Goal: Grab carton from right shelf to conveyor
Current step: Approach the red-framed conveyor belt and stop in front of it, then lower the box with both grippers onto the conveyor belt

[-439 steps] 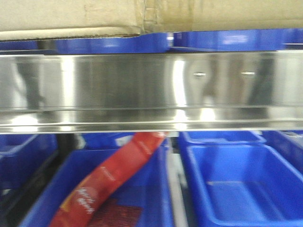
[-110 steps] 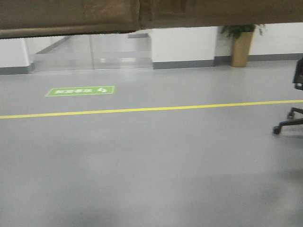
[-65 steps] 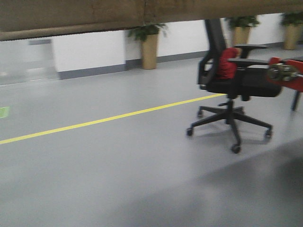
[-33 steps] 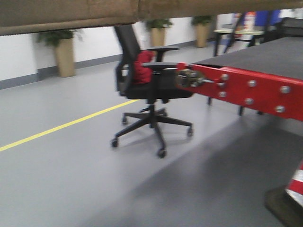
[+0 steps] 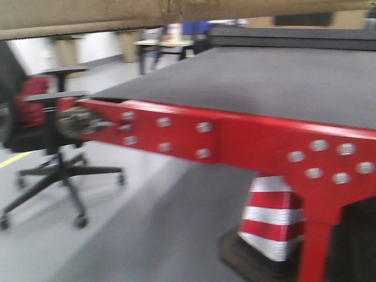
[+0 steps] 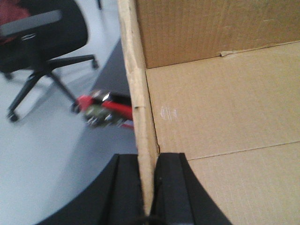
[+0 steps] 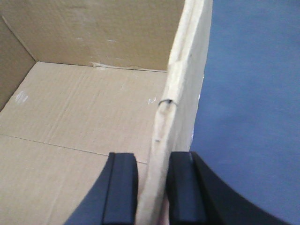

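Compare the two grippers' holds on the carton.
The left gripper pinches the carton by its left wall, with floor and an office chair beyond; the right gripper pinches the right wall, above the conveyor. The left's wall looks straight, the right's creased. Both are shut, one finger inside.

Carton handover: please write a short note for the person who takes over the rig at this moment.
Left tool: shut on the left wall of the carton.
Right tool: shut on its right wall.
Carton: open, nothing seen inside, held in the air between both arms.
The conveyor is ahead and to the right, lower than the carton's underside. The belt shows beside the right wall, and the floor beside the left wall.
The right shelf is not in view.
Done: carton picked up.
Left: bring it fully over the belt, lower it, open both tools.
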